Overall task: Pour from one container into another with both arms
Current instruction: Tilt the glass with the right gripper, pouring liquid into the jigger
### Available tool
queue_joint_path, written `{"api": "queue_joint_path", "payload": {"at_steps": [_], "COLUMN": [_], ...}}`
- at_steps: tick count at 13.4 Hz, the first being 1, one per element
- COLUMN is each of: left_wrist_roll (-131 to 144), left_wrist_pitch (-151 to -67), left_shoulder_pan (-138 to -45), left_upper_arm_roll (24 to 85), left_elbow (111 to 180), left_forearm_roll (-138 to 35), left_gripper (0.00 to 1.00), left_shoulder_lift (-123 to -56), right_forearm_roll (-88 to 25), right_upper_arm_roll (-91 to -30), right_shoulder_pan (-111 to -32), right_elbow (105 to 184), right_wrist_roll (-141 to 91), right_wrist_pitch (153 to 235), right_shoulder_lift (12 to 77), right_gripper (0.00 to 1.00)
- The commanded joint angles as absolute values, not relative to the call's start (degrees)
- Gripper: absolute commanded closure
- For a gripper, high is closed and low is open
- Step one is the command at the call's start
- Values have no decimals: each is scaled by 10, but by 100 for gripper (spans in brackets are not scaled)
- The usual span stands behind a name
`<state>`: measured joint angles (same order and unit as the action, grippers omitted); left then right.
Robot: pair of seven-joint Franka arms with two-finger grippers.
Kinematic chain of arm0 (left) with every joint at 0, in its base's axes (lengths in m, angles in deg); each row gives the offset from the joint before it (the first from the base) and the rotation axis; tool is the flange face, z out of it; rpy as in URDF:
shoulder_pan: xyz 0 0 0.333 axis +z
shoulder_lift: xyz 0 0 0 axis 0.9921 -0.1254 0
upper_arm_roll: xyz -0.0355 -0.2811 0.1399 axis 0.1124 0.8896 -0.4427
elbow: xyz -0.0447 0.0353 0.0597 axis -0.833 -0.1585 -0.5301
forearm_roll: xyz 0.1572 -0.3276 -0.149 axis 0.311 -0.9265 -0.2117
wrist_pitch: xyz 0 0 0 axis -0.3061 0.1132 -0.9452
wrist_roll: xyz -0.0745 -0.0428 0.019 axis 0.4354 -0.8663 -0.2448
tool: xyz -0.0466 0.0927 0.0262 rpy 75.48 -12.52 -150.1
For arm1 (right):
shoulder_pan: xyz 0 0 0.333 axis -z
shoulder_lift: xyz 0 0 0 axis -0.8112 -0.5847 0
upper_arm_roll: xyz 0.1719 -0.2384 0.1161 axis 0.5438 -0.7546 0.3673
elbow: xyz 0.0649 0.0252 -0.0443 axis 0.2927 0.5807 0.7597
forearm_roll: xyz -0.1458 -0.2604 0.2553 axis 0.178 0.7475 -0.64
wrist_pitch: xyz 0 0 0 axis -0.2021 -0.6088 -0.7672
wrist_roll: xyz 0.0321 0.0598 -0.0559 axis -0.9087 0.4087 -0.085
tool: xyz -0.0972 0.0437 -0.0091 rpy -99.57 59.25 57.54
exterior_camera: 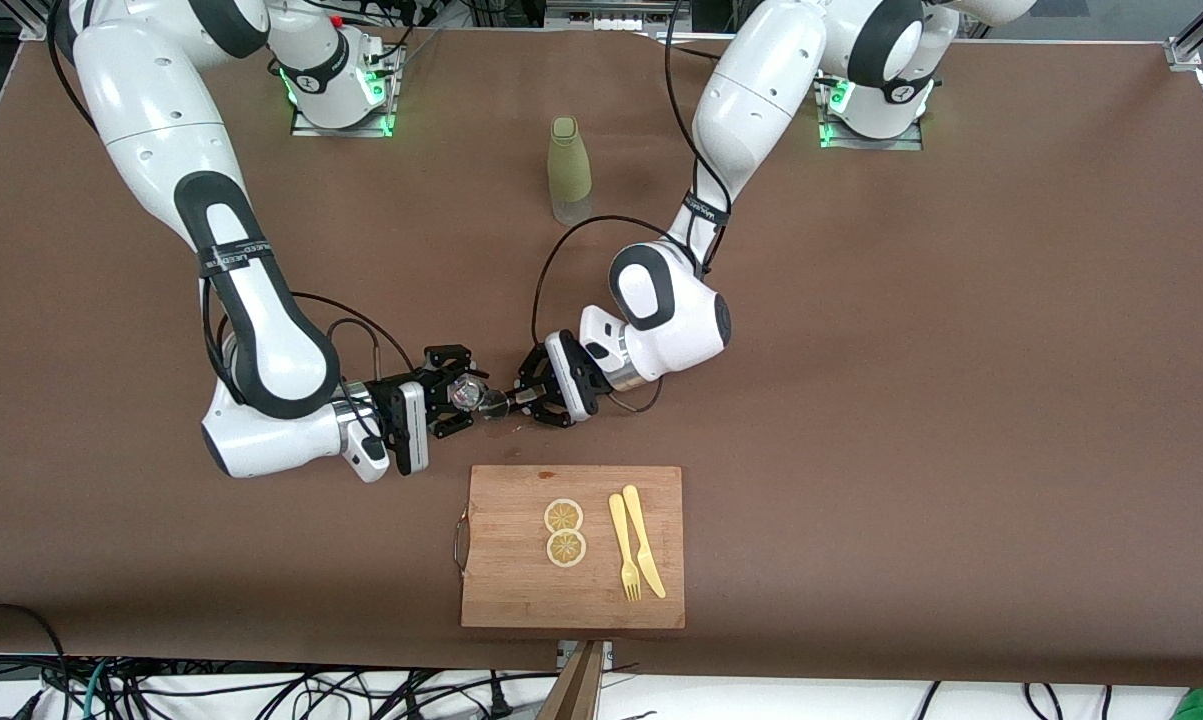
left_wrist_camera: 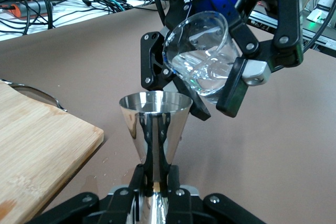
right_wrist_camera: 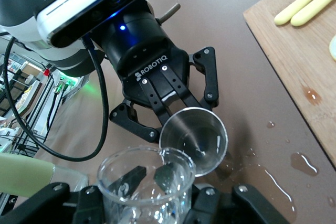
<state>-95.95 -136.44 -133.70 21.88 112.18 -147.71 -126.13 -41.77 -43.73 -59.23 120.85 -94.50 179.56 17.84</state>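
My left gripper (exterior_camera: 517,400) (left_wrist_camera: 156,182) is shut on the waist of the steel jigger (exterior_camera: 494,404) (left_wrist_camera: 155,124), which stands upright just above the table. My right gripper (exterior_camera: 458,395) (right_wrist_camera: 149,174) is shut on the clear faceted glass cup (exterior_camera: 464,394) (right_wrist_camera: 157,203). The cup (left_wrist_camera: 202,59) is tilted, with its lip over the jigger's rim (right_wrist_camera: 194,137). A little clear liquid shows inside the jigger. Both grippers meet over the table's middle, just farther from the front camera than the cutting board.
A wooden cutting board (exterior_camera: 521,580) carries two lemon slices (exterior_camera: 564,516) and a yellow fork and knife (exterior_camera: 633,540). An olive-green bottle (exterior_camera: 569,165) stands between the arm bases. Spilled drops (right_wrist_camera: 302,161) lie on the brown table beside the board.
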Motion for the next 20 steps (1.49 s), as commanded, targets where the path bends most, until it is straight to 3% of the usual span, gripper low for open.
{"api": "queue_joint_path", "payload": {"at_steps": [1,20], "left_wrist_roll": [-968,-973], "left_wrist_pitch": [-1370,-1370], "left_shoulder_pan": [-1342,-1342], "left_upper_arm_roll": [211,211], "left_elbow": [1103,1104], "left_forearm_roll": [-1499,-1499], "left_gripper": [100,100], "left_shoulder_lift": [-1271,-1271], "right_forearm_roll": [-396,-329], "right_upper_arm_roll": [-435,-434], "right_shoulder_pan": [-596,-623], "right_elbow": [1197,1178], "right_wrist_roll": [-913,-771], "right_wrist_pitch": [1798,1812], "right_shoulder_lift": [176,176], "right_gripper": [76,77]}}
